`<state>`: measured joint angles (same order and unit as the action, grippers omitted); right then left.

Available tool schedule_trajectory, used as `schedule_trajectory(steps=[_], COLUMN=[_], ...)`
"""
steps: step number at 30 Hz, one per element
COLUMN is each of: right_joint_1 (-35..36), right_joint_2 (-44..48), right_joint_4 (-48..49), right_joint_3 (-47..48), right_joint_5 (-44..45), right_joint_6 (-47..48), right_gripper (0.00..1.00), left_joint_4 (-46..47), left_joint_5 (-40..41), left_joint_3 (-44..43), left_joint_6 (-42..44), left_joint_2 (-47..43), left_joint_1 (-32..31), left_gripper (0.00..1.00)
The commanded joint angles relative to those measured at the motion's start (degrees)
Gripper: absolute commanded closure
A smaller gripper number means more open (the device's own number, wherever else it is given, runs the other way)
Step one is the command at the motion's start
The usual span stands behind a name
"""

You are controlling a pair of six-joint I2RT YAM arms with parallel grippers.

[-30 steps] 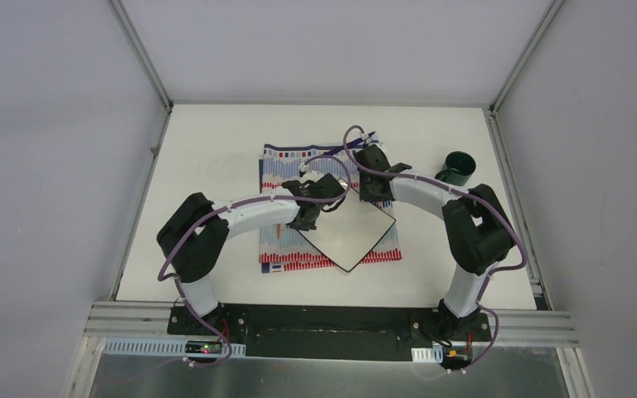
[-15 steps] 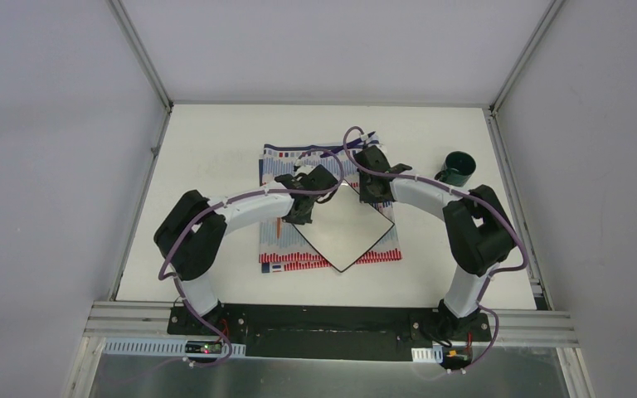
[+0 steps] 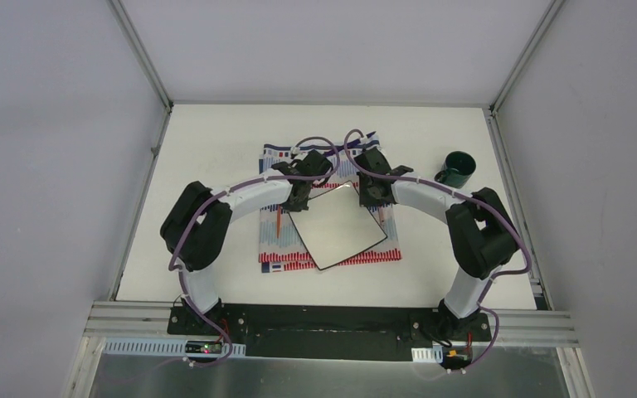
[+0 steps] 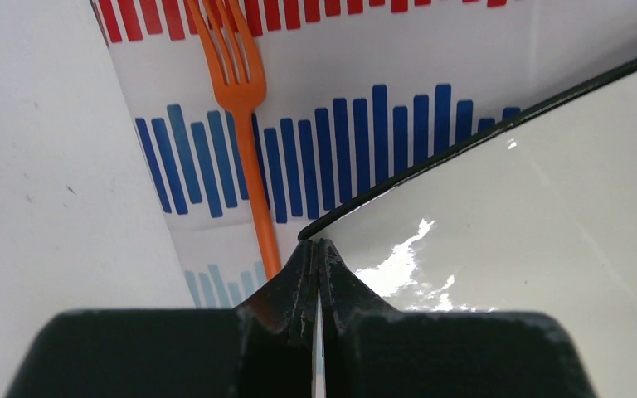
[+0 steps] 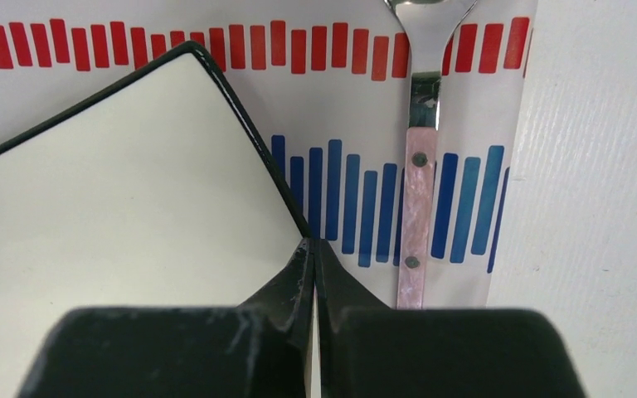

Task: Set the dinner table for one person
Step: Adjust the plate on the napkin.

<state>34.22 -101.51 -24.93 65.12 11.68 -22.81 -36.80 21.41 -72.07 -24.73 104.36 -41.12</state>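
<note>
The dinner table (image 3: 207, 166) is a white top with a striped red-blue-white cloth (image 3: 282, 162) in its middle. A white square plate (image 3: 337, 230) with a black rim lies on the cloth. My left gripper (image 3: 299, 204) is shut, and its tips (image 4: 319, 244) touch the plate's (image 4: 547, 207) left corner. An orange fork (image 4: 249, 141) lies on the cloth just left of it. My right gripper (image 3: 373, 201) is shut too, its tips (image 5: 313, 243) resting against the plate's (image 5: 133, 207) right rim. A spoon with a pink handle (image 5: 415, 191) lies right of the plate.
A dark green mug (image 3: 458, 167) stands on the table at the far right, off the cloth. Grey aluminium rails (image 3: 498, 149) edge the tabletop on both sides. Purple cables loop over both wrists.
The plate has turned clockwise from a diamond stance toward square with the cloth. My left gripper has moved away from the bases along the plate's left corner; the right gripper has barely shifted.
</note>
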Motion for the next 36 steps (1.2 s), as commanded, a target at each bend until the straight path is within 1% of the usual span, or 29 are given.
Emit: schedule_trajectory(steps=[1,5,15,18,21,25,31,33,36], right_joint_1=[0.5,0.49,0.5,0.5,0.47,0.47,0.48,0.44,0.5], right_joint_2=[-1.15,-1.16,-0.24,-0.34,-0.59,-0.88,0.69,1.39,2.13], right_joint_4=[-2.68,-2.17,-1.9,-1.67,-1.28,-0.68,-0.48,-0.67,-1.43], right_joint_3=[-2.43,-2.95,-4.21,-4.38,-4.5,-4.55,-5.18,-5.14,-4.6], right_joint_5=[-2.34,-2.95,-2.71,-2.78,-3.04,-3.5,-3.32,-3.38,-3.63], right_joint_6=[-1.35,-1.81,-2.21,-2.24,-2.44,-2.53,-2.27,-2.06,-1.56], right_gripper=[1.0,1.0,1.0,1.0,1.0,1.0,1.0,0.98,0.9], left_joint_4=[9.67,11.15,10.48,10.24,10.22,8.98,-0.26,-2.0,-2.8], left_joint_5=[-2.6,-5.98,-10.12,-10.77,-9.69,-7.12,-4.31,-4.01,-4.5], left_joint_3=[-1.41,-5.11,-15.75,-15.85,-13.59,-9.6,-10.26,-9.08,-5.44], left_joint_6=[2.62,4.47,7.67,7.5,6.78,5.61,2.98,1.4,-0.81], left_joint_2=[4.85,7.33,13.09,12.39,9.35,2.21,-6.99,-10.96,-17.91], left_joint_1=[3.39,4.41,5.35,5.35,5.27,5.19,5.18,5.18,5.18], left_gripper=[1.0,1.0,1.0,1.0,1.0,1.0,1.0,0.93,0.84])
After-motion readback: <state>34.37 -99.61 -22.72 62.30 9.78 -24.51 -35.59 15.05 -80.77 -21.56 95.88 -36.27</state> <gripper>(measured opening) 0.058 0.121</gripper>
